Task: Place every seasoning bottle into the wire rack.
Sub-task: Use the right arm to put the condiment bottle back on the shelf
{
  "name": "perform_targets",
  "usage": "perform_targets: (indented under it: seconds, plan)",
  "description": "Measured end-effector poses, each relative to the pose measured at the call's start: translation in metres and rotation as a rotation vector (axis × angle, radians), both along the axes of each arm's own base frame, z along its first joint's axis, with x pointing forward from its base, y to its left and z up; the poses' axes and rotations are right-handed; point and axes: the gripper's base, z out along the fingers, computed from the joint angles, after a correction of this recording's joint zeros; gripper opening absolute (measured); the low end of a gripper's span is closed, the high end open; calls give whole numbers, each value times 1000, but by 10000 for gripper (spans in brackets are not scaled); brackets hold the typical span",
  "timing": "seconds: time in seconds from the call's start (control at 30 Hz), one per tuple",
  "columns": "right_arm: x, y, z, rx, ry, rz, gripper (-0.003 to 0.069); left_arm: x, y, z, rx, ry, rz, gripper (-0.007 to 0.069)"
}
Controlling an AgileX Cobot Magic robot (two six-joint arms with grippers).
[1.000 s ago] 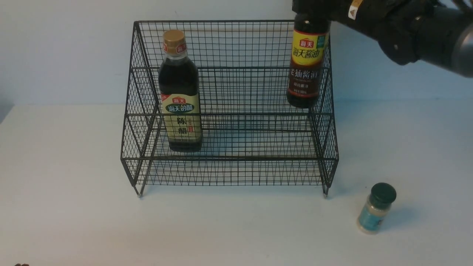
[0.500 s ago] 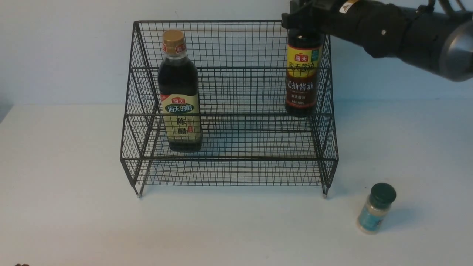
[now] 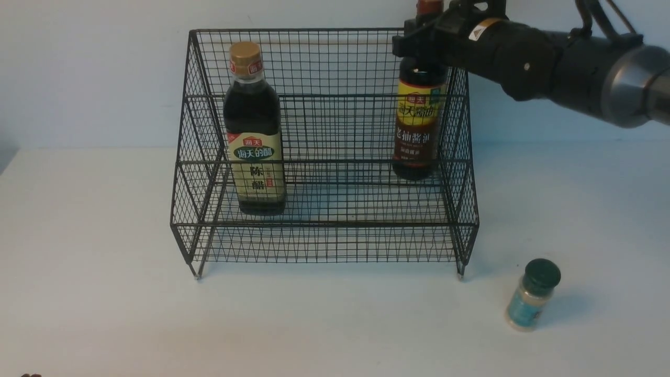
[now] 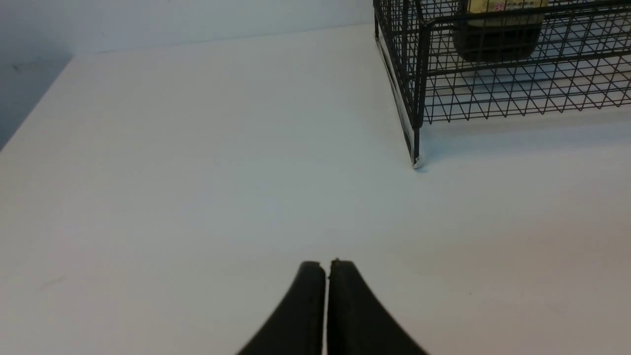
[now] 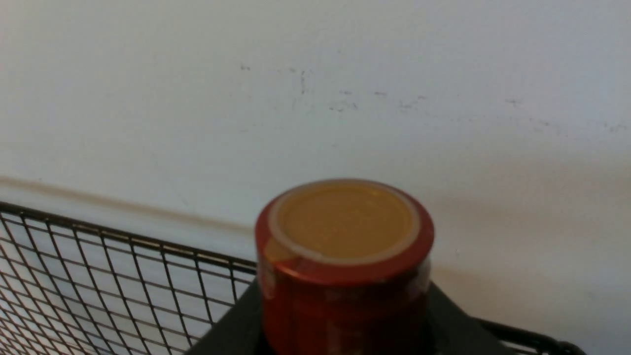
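**A:** How far along is the job in this shot?

**B:** One bottle is in, one is going in and one is out. The tall dark vinegar bottle with gold cap and beige label (image 3: 255, 131) stands upright at centre left, on the lower tier of the black wire-mesh rack (image 3: 324, 225).

**A:** And the arm at upper right?

**B:** The right gripper (image 3: 426, 44) is clamped on the neck of the tall dark bottle with yellow-brown label (image 3: 417, 131). The bottle is upright inside the rack's right end. Whether its base touches the upper tier cannot be told.

**A:** What remains?

**B:** Releasing that bottle, then the small clear green-capped shaker (image 3: 531, 296), which is on the white table (image 3: 104, 262) at lower right, outside the rack. The left gripper (image 4: 327, 266) is pressed closed and empty.
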Motion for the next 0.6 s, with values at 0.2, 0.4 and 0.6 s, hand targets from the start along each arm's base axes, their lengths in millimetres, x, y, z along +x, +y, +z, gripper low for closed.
perform_targets:
  seconds: [0.2,0.4,0.6]
  plan:
    - [0,0,-1,4,5,0,269,0,0,0,0,0,0,-5]
    - [-6,-1,9,12,24,7,379,0,0,0,0,0,0,-5]
    - [-18,-4,32,0,31,26,485,0,0,0,0,0,0,-5]
